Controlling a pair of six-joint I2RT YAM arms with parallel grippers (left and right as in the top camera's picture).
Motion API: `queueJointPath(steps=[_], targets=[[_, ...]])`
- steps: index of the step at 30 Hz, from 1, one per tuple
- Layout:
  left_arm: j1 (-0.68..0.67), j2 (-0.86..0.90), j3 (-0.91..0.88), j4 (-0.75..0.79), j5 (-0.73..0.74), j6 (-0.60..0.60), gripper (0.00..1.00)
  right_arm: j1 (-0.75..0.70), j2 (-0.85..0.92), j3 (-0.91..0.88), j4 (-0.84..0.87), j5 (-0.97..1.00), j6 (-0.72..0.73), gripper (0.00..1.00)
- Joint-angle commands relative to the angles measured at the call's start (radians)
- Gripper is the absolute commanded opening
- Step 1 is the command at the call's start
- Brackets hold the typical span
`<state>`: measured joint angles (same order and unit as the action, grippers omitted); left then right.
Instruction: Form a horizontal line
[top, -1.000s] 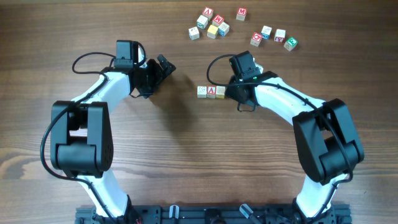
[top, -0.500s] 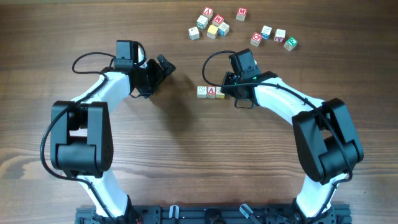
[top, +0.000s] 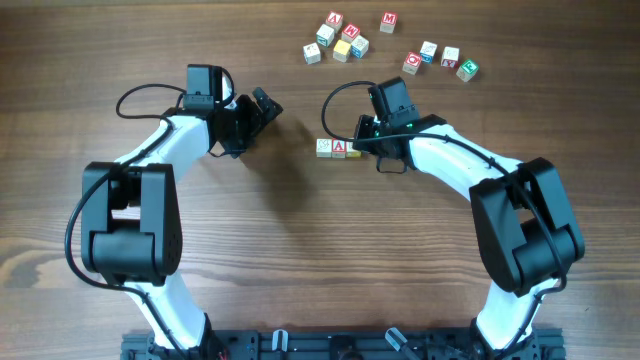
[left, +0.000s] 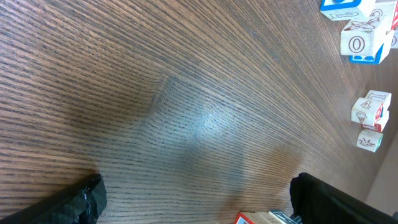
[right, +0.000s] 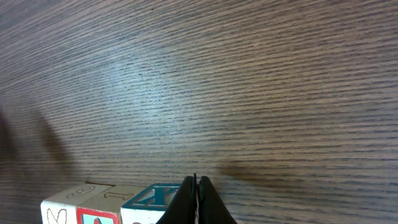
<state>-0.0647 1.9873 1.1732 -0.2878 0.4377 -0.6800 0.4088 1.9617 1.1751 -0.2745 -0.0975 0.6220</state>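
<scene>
Elbow bent, the right gripper (right: 196, 186) is pinched closed, empty, the row of white wooden letter cubes (top: 332, 148) at its 9 o'clock; the left gripper (top: 262, 105) gapes wide, empty.

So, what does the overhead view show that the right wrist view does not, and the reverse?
Only overhead: both whole arms, the open left gripper, and the loose blocks at the table's far side. Only right wrist: the right gripper close up, fingers shut, right next to a blue-edged block. Both: the short block row on the wooden table.
</scene>
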Motion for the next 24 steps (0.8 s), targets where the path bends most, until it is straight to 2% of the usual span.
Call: queueJointPath(steps=[1, 5, 24], targets=[[0.023, 0.138, -0.096, -0.065, -0.223, 0.010, 1.00, 0.000, 0.013, -0.005, 0.005, -0.016, -0.016, 0.05], [0.023, 0.138, -0.096, -0.065, -0.223, 0.010, 1.00, 0.000, 0.016, -0.006, -0.033, 0.040, 0.069, 0.04], [0.023, 0.138, -0.096, -0.065, -0.223, 0.010, 1.00, 0.000, 0.016, -0.006, -0.034, -0.053, 0.034, 0.05]])
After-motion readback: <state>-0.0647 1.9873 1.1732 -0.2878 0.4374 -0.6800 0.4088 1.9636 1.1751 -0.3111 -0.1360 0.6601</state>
